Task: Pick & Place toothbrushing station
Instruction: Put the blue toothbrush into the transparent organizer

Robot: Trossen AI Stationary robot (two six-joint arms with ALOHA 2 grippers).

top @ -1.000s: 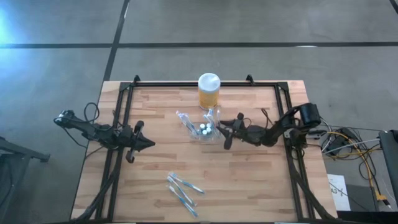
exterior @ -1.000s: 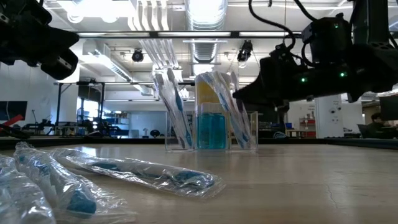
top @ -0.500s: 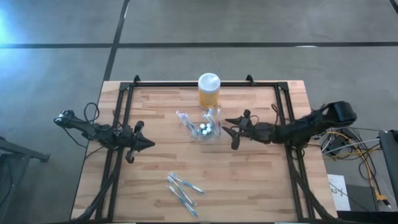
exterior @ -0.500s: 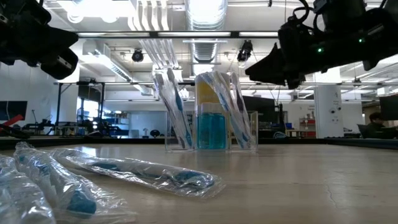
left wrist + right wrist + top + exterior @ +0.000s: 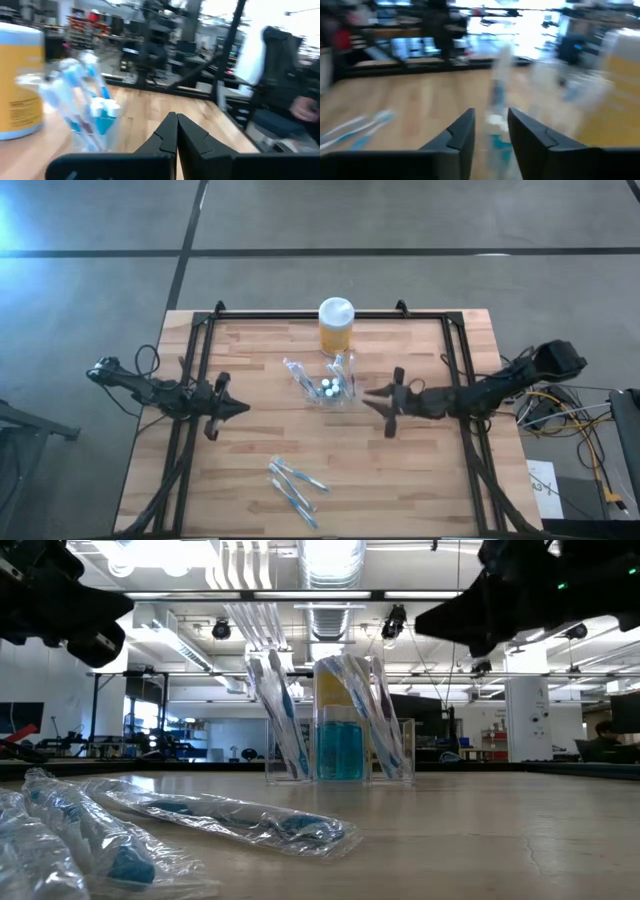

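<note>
Seen level from the table edge, crinkled clear wrappers [image 5: 190, 815] holding toothbrushes lie nearest; the overhead camera shows them as a small cluster on the wood table [image 5: 250, 480]. Mid-table stands the station [image 5: 338, 745], a clear slotted plastic holder with upright brushes, just before the yellow jar [image 5: 336, 327]. The left gripper [image 5: 238, 409], clenched and empty, hangs level left of the station. The right gripper [image 5: 372, 398], fingers parted around nothing, stretches level from the right, near the station.

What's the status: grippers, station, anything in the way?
Left gripper shut, empty, parked left. Right gripper open, empty, right of station. Station upright beside jar. Nothing between them.
</note>
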